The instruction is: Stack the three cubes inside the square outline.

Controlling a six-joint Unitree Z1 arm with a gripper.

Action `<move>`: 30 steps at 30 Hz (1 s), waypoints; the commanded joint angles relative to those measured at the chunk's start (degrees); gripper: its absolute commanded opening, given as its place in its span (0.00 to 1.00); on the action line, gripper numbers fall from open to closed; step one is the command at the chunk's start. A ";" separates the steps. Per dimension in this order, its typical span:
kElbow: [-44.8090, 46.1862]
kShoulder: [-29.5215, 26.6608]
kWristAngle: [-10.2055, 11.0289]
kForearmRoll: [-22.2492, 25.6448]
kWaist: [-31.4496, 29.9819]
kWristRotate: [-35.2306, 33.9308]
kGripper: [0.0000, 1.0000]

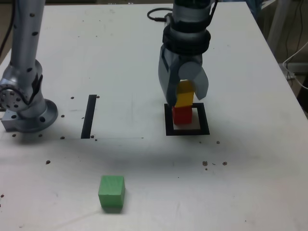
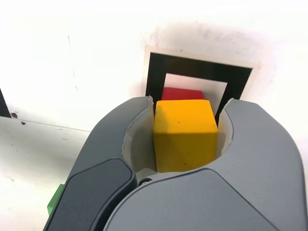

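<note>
Two matte blocks meet under my claw (image 1: 185,91): it grips the yellow cube (image 2: 185,134), half-hiding the red cube (image 2: 182,93) in the black tape square outline (image 1: 187,131); green cube (image 1: 112,192) apart.

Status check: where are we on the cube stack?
Gripper shut on yellow cube, over red cube inside square outline. Green cube alone, near table edge. Nothing in the way.

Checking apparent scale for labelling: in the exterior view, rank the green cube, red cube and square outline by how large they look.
1. Square outline
2. Green cube, nearer the camera
3. Red cube, partly hidden
</note>
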 commanded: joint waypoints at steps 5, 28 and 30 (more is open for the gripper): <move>1.27 0.13 -1.04 -1.35 -0.33 0.03 0.17; 2.01 -1.84 -1.33 -2.06 -0.33 0.06 1.00; 2.00 -2.46 -1.46 -2.11 -0.33 0.04 1.00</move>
